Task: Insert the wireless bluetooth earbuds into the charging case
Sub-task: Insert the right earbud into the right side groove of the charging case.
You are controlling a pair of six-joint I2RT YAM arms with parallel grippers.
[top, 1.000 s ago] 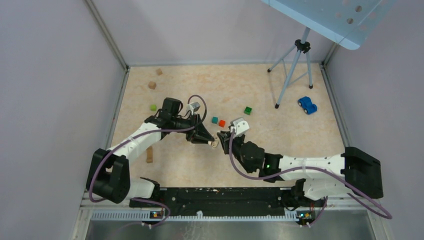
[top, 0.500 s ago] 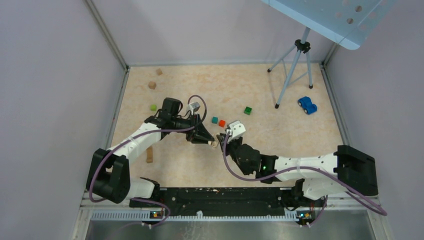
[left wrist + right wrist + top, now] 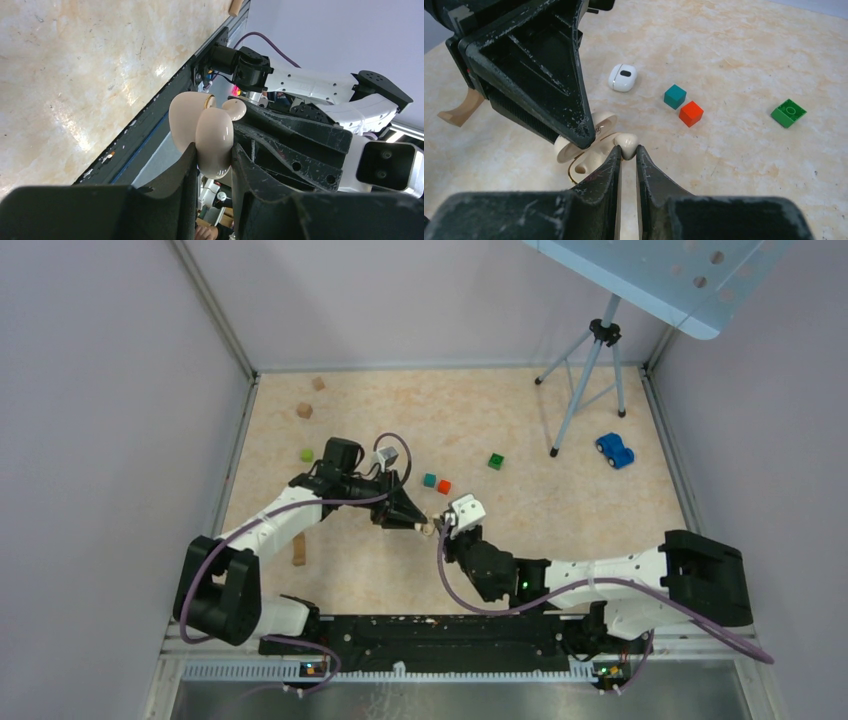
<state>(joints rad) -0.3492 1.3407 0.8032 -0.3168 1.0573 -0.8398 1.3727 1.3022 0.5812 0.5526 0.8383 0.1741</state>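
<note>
- At the far left of the desk (image 3: pixel 520 530), two tan wooden blocks (image 3: pixel 304 410) lie near the back corner. A lime piece (image 3: pixel 306 454) sits nearer, and another wooden block (image 3: pixel 298 549) lies beside the left arm.
- The left claw (image 3: pixel 214 150) reaches towards the middle, its fingers pressed onto the charging case (image 3: pixel 200 127). The cream case hangs open, with both rounded halves showing.
- In the right wrist view, a white rounded piece (image 3: pixel 622 78) with a dark oval mark lies on the desk behind the case. What it is cannot be told.
- The case is at the centre of the desk, between the two claw tips. Whether it touches the desk cannot be told.
- The right claw (image 3: pixel 628 150) meets it from the right, pinching a pale earbud (image 3: pixel 627 141) at its tips. The earbud is right at the open edge of the case. Whether it sits in a socket cannot be told.
- Behind the claws, a teal cube (image 3: pixel 674 96) and a red cube (image 3: pixel 691 113) sit just beside each other.
- Further right lies a green brick (image 3: pixel 789 112).
- At the far right stand a tripod (image 3: pixel 590 370) and, near it, a blue toy car (image 3: pixel 614 450).
</note>
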